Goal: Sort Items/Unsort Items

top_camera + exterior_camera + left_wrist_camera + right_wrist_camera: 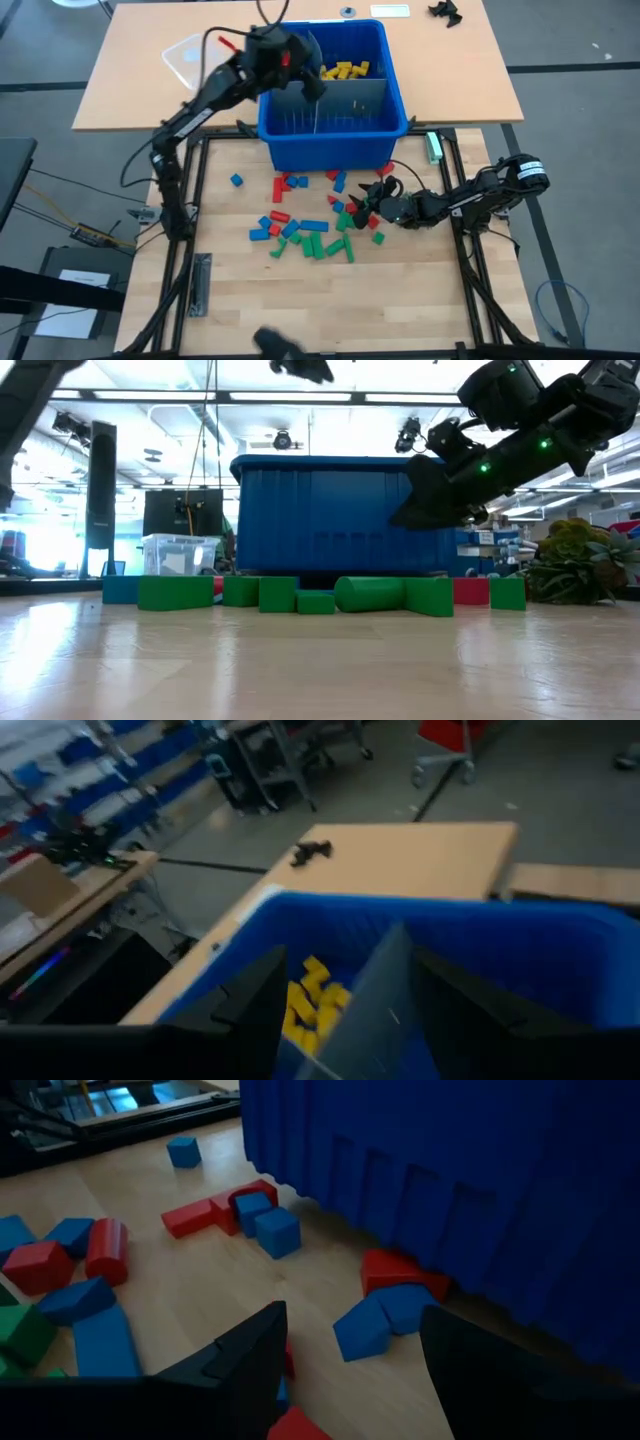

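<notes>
The items lie loose on the wooden board in front of the blue bin (300,140): red, blue and green blocks (310,235), shown as a green row (300,595) in the low view. Yellow blocks (346,70) lie in the bin's far compartment (312,1002). My left gripper (303,68) hangs open above the bin's far left part, with nothing between its fingers (350,1020). My right gripper (362,203) stands open low over the right part of the pile, pointing at the bin wall (350,1380). Blue blocks (375,1320) lie ahead of it and a red one (295,1425) close under it.
Grey slotted dividers (345,100) stand upright inside the bin. A clear plastic box stands on the far table, left of the bin. A small black object (447,12) sits at the far right. Black frame rails (200,200) border the board.
</notes>
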`<state>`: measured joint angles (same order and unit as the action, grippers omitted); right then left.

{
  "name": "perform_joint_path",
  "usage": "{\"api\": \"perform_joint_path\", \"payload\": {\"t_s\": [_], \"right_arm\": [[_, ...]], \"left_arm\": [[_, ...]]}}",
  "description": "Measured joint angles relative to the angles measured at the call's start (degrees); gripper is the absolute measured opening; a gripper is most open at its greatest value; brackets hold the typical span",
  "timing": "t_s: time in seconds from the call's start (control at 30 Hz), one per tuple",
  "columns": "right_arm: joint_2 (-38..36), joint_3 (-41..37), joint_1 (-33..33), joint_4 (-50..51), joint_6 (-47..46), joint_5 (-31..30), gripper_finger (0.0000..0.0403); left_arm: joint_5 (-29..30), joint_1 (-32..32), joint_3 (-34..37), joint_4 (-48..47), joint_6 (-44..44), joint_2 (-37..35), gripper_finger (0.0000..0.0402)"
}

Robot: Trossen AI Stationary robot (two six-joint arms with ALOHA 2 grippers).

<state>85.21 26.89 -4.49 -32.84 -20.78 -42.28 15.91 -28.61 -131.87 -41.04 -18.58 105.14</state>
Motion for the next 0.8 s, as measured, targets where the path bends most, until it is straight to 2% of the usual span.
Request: {"api": "perform_joint_path", "payload": {"t_s": [0.27,0.5,0.63,0.8], "right_arm": [[0.0,-0.02,0.47,-1.58,-0.05,0.25,0.023],[0.0,-0.02,0.46,-6.02,-0.08,4.96,0.0229],[0.0,0.0,0.52,-9.54,0.64,10.07,0.023],[0.0,0.0,0.51,-11.91,4.51,17.03,0.0229]], "left_arm": [[0.34,8.81,0.0,-14.31,0.82,-7.75,0.0213],[6.86,20.1,1.94,-20.42,2.2,-12.62,0.0213],[7.89,25.59,12.39,-20.13,2.46,-17.79,0.0213],[12.13,31.45,35.09,-9.62,7.42,-29.43,0.0213]]}}
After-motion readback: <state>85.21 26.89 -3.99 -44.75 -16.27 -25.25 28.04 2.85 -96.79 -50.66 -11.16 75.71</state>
